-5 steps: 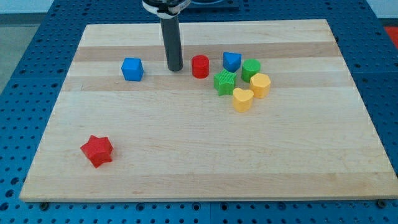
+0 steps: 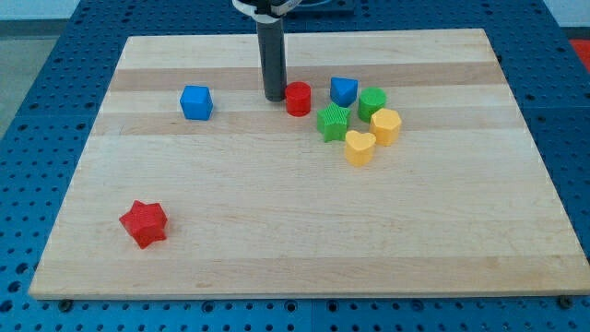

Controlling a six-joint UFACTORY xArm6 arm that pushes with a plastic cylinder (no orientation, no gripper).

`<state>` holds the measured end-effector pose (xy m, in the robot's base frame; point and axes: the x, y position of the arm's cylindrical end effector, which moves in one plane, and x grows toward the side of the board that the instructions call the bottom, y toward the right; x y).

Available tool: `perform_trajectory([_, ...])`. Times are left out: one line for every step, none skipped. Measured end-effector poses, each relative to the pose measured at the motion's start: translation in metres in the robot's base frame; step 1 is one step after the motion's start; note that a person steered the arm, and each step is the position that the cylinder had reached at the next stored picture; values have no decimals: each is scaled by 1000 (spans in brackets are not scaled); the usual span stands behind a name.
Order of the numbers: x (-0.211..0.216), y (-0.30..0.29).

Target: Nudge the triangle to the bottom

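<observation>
My tip (image 2: pixel 275 98), a bare rod with no pincer, touched the red cylinder (image 2: pixel 297 99); beyond it, the blue triangle (image 2: pixel 343 90) risked missing.

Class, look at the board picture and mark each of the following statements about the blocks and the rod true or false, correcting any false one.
1. My tip stands just left of the red cylinder. True.
2. The red star lies at the view's top right. False: it lies at the bottom left.
3. The blue cube sits apart, left of the cluster. True.
4. The blue triangle touches my tip. False: the red cylinder lies between them.
5. Two yellow blocks are on the wooden board. True.
</observation>
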<state>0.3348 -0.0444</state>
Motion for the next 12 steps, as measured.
perform_trajectory([0, 2])
perform_trajectory([0, 3])
perform_trajectory([2, 3])
perform_trajectory([5, 3])
perform_trajectory([5, 3])
perform_trajectory([5, 3])
perform_trajectory([-15, 3])
perform_trajectory([-39, 4])
perform_trajectory([-43, 22])
perform_trajectory([-43, 41])
perform_trajectory([-43, 59])
perform_trajectory([-42, 82])
